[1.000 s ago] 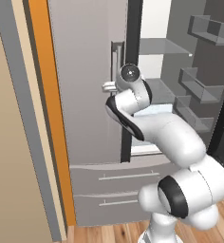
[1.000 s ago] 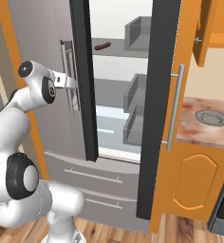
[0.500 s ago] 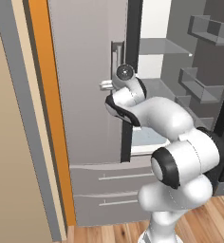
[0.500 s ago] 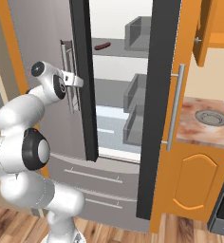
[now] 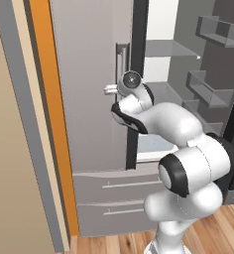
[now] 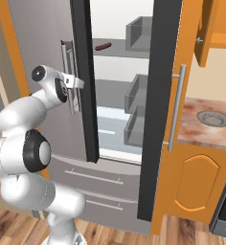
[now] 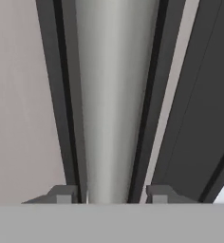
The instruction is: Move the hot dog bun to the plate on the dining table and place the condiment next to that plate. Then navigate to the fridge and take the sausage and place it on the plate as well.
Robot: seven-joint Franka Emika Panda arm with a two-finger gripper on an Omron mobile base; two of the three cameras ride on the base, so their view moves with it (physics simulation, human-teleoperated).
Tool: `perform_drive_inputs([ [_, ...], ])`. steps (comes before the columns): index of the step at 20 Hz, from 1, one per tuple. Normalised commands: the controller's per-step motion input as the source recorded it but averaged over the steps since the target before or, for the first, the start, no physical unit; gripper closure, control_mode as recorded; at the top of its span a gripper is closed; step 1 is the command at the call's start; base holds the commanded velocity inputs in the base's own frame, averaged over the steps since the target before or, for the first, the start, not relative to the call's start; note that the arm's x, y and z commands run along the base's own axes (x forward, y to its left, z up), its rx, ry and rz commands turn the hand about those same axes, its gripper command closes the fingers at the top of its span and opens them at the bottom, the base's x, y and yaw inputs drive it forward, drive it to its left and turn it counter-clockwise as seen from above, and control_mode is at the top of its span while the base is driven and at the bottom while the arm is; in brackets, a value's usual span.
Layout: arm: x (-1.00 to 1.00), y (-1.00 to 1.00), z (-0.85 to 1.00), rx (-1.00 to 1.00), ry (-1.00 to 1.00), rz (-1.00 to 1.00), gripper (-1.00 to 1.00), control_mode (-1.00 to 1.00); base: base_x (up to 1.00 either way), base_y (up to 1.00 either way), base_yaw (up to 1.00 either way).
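End effector (image 7: 112,192) clamped on fridge handle (image 7: 111,95)

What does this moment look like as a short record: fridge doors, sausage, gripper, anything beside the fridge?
fridge: grey steel; left door shut, right door swung open
sausage: lies on the upper shelf inside, untouched
gripper: at the left door's bar handle, one of the fingers on each side of it
grip: fingers close around the bar; contact cannot be confirmed
counter: marbled top to the right of the fridge, with a small grey round dish on it
task stage: sausage not yet picked up
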Motion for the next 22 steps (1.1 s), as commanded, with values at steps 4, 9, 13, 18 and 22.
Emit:
perform_drive_inputs([
  [4, -0.36, 0.78, 0.01, 0.0, 0.0, 0.08, 1.0, -1.0, 0.0, 0.0, 0.0],
  [9, -0.97, 0.71, 0.2, 0.0, 0.0, 0.06, 1.0, -1.0, 0.0, 0.0, 0.0],
  [13, -1.0, 0.74, 0.35, 0.0, 0.0, 0.04, 1.0, -1.0, 0.0, 0.0, 0.0],
  [18, -1.0, 0.92, 0.51, 0.01, 0.03, 0.06, 1.0, -1.0, 0.0, 0.0, 0.0],
  [22, -1.0, 0.99, 0.52, 0.03, 0.13, 0.07, 1.0, -1.0, 0.0, 0.0, 0.0],
])
